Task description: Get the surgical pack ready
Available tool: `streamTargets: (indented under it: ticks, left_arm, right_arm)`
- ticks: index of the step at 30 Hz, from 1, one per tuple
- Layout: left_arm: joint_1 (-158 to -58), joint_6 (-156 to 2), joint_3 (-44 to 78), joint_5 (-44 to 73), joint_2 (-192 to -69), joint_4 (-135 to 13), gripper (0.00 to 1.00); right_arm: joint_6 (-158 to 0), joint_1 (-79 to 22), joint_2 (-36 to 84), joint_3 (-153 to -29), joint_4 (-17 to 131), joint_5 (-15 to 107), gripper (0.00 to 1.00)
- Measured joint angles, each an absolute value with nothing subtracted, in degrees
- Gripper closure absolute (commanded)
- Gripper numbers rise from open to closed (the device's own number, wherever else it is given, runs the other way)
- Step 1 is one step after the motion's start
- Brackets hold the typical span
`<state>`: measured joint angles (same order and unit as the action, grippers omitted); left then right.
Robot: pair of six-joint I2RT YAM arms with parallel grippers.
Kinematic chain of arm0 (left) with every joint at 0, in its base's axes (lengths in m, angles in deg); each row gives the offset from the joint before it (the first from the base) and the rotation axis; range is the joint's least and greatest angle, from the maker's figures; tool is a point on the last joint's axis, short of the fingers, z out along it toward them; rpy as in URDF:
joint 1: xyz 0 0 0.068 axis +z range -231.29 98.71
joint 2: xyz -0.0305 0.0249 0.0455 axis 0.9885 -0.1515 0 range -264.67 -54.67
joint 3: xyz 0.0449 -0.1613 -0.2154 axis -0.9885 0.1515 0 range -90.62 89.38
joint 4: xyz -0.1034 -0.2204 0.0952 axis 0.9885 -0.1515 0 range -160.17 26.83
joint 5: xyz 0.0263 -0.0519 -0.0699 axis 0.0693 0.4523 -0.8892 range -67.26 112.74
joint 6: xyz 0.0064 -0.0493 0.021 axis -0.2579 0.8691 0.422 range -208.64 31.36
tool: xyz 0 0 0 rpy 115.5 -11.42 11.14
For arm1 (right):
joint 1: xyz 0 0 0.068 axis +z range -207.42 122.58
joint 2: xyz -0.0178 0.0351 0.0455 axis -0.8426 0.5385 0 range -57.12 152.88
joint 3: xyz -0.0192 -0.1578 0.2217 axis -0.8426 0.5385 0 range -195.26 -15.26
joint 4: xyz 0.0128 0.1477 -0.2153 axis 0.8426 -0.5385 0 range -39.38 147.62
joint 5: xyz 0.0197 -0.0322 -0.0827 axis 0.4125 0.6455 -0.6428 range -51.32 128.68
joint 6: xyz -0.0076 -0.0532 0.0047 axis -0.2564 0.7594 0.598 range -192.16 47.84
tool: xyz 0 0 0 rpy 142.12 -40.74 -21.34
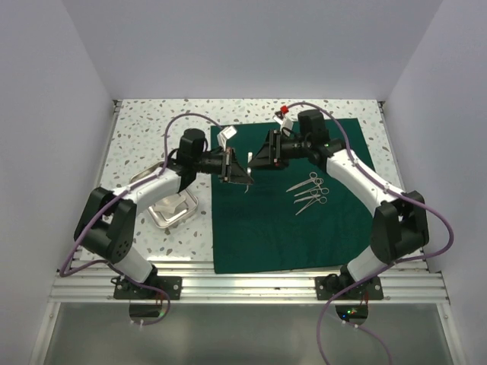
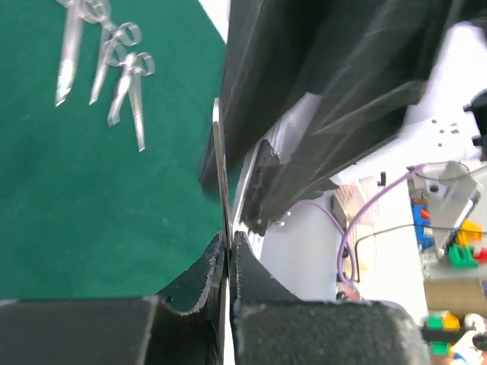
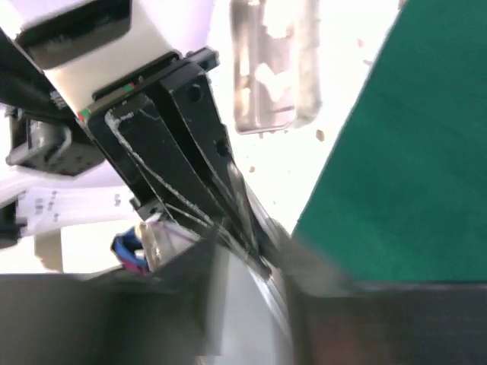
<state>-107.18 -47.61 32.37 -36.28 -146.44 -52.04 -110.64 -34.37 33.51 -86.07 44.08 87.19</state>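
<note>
The dark green drape [image 1: 259, 236] lies spread flat on the table. Several steel scissor-like instruments [image 1: 310, 192] lie on its right half, and they also show in the left wrist view [image 2: 106, 68]. My left gripper [image 1: 243, 175] hovers over the drape's left part, shut on a thin steel instrument [image 2: 219, 167] seen edge-on between its jaws [image 2: 228, 245]. My right gripper [image 1: 257, 158] faces it, almost touching. In the blurred right wrist view its fingers [image 3: 255, 293] stand apart around the instrument's other end. The small metal tray [image 1: 169, 218] sits left of the drape with white pieces inside [image 3: 268, 76].
The left arm [image 1: 152, 186] crosses over part of the tray. White walls close in on the left, right and back of the speckled table [image 1: 152, 129]. A metal rail [image 1: 251, 285] runs along the near edge by both arm bases.
</note>
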Motion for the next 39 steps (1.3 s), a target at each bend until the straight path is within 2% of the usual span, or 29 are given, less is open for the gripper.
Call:
streamTargets:
  ticks: [3,5,6,7,8,13,17,19,22,25,29,35,39]
  left_arm:
    - [-104.34,-47.23,35.67,-33.64,-144.45,-53.92,1.00]
    - [-100.51,-48.02,37.68,-30.53,-142.16,-58.55,1.00]
    - [-97.93,-49.09,38.11,-28.02,-140.80,-62.40,1.00]
    - [-95.35,-50.25,38.33,-24.52,-139.36,-66.36,1.00]
    - [-92.80,-51.34,38.33,-20.89,-137.94,-70.33,1.00]
    - [-84.18,-54.80,38.31,-2.40,-131.84,-84.61,1.00]
    - [-80.43,-55.93,39.60,2.62,-132.85,-87.77,0.98]
    - [-79.38,-56.79,40.19,3.48,-135.47,-88.58,0.77]
    - [-79.11,-57.83,41.46,4.00,-138.22,-89.61,0.55]
    - [-79.11,-58.56,41.54,4.05,-138.18,-90.44,0.46]
    - [-79.16,-59.89,40.26,4.09,-138.14,-90.77,0.44]
    - [-79.77,-61.68,35.32,4.07,-138.14,-90.97,0.44]
    - [-81.82,-62.66,33.04,3.63,-138.14,-90.86,0.43]
  right_arm:
    - [-108.65,-34.00,34.32,-91.45,34.31,77.95,0.26]
    - [-108.13,-34.24,35.09,-95.07,27.88,70.38,0.23]
    - [-108.11,-34.74,35.33,-96.34,24.69,66.14,0.25]
    - [-108.33,-35.51,35.55,-97.00,21.87,62.75,0.36]
    - [-108.72,-36.77,35.72,-97.15,18.37,58.32,0.39]
    - [-112.98,-42.83,36.66,-92.78,8.43,45.16,0.40]
    - [-115.01,-46.46,37.53,-87.56,5.20,39.21,0.44]
    - [-115.45,-47.16,38.69,-86.38,4.91,37.62,0.45]
    - [-116.11,-47.24,41.08,-86.33,5.48,36.64,0.47]
    - [-116.72,-47.20,43.79,-86.73,5.81,35.96,0.51]
    - [-118.16,-47.20,45.93,-87.40,6.51,35.59,0.62]
    - [-120.72,-47.20,46.93,-86.83,8.60,35.61,0.69]
    - [-122.23,-47.18,49.16,-86.83,9.28,35.63,0.70]
